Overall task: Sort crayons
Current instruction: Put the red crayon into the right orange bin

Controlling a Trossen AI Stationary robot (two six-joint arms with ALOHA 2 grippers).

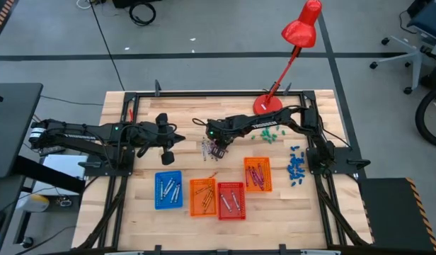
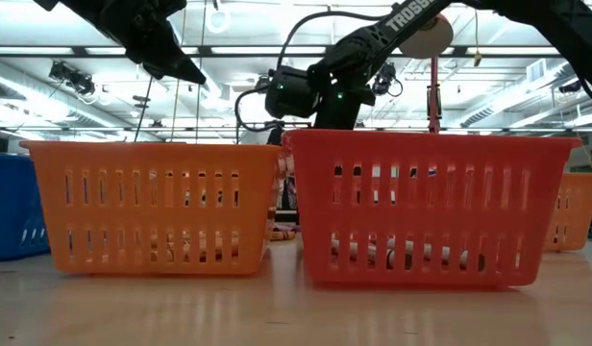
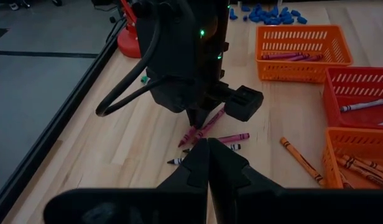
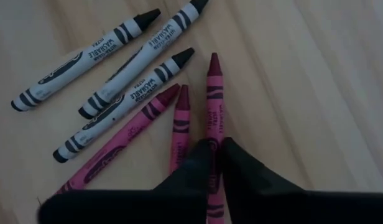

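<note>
Several crayons (image 1: 207,148) lie loose on the table's middle: three grey-white ones (image 4: 117,81) and three magenta ones (image 4: 179,118) show in the right wrist view. My right gripper (image 1: 216,150) stands over them, shut on one magenta crayon (image 4: 214,106). My left gripper (image 1: 168,154) is shut and empty, to the left of the pile, its fingers (image 3: 208,149) pointing toward it. One orange crayon (image 3: 300,158) lies alone near the trays. My right gripper (image 4: 216,148) pinches the magenta crayon between its two fingers, one on each long side, at about the middle of its wrapper (image 4: 214,134). The fingers come from above and lie across it. Its pointed end sticks out ahead; it lies beside the other magenta crayons on the wood.
Four slotted trays stand toward the near edge: blue (image 1: 168,190), orange (image 1: 202,197), red (image 1: 231,200) and a second orange (image 1: 257,174), each with crayons inside. Blue bits (image 1: 296,170) and teal bits (image 1: 267,134) lie at the right. A red lamp (image 1: 267,103) stands at the far edge.
</note>
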